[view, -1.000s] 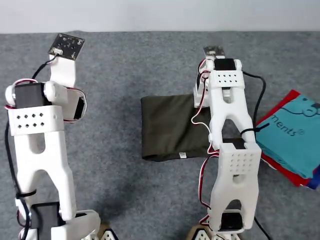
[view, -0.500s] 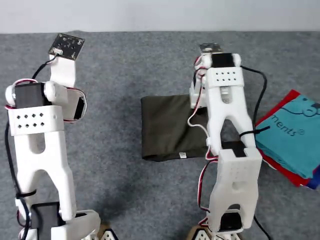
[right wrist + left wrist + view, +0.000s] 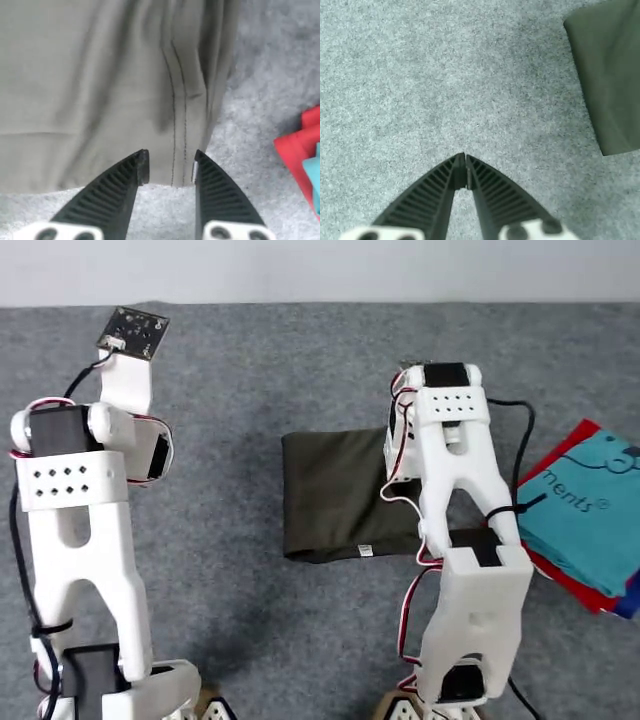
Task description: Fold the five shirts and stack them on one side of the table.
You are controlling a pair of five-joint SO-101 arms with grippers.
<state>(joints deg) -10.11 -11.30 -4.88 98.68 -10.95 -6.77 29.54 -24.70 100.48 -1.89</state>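
Note:
A dark olive shirt, folded into a rectangle, lies flat in the middle of the grey carpeted table. My right gripper is open just above the shirt's stitched hem edge, with cloth showing between its fingers and nothing pinched. The right arm covers the shirt's right part in the high view. My left gripper is shut and empty over bare carpet, well to the left of the olive shirt.
A stack of folded shirts, teal on top of red and blue, sits at the table's right edge. Its red corner lies close to the right gripper. Bare carpet spreads between the two arms and across the far side.
The right arm has drawn back toward its base, bringing its gripper over the olive shirt's edge. The left arm and both shirt piles have stayed put.

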